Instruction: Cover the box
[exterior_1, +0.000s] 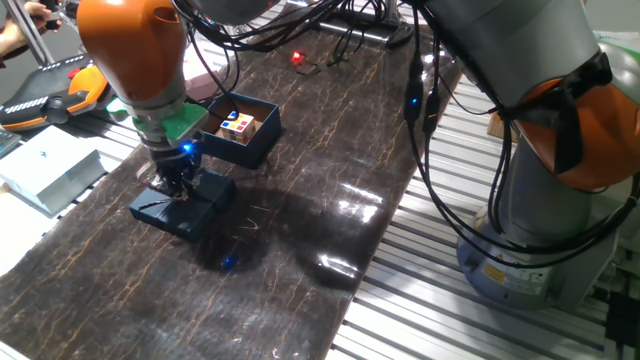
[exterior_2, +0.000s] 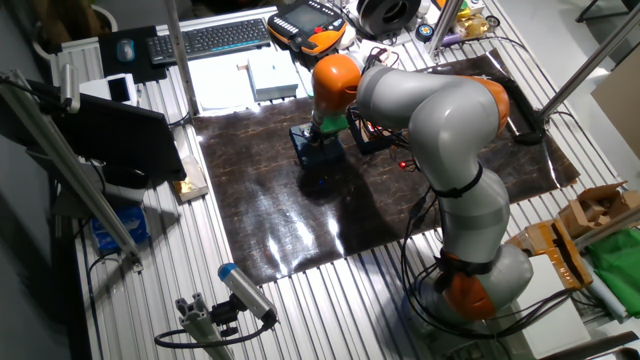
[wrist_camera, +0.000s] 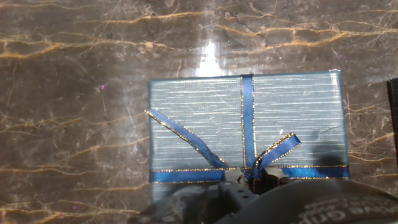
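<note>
The flat navy lid (wrist_camera: 249, 124) with a blue ribbon bow lies on the dark marble-patterned mat, and it also shows in one fixed view (exterior_1: 200, 205). My gripper (exterior_1: 175, 188) is down on it, fingers nearly together at the bow in the middle of the lid. They are still closing on the ribbon, and the lid still rests on the mat. The box (exterior_1: 252, 140), deep-walled and dark navy, stands open just behind and to the right of the lid, with a small multicoloured cube (exterior_1: 238, 124) inside. In the other fixed view the lid (exterior_2: 312, 150) sits under my hand.
A pale box (exterior_1: 50, 168) lies off the mat at the left. An orange-and-black teach pendant (exterior_1: 60, 92) is behind it. A small red item (exterior_1: 298, 58) and cables lie at the mat's far end. The arm's base (exterior_1: 545, 210) stands on the slatted table at the right.
</note>
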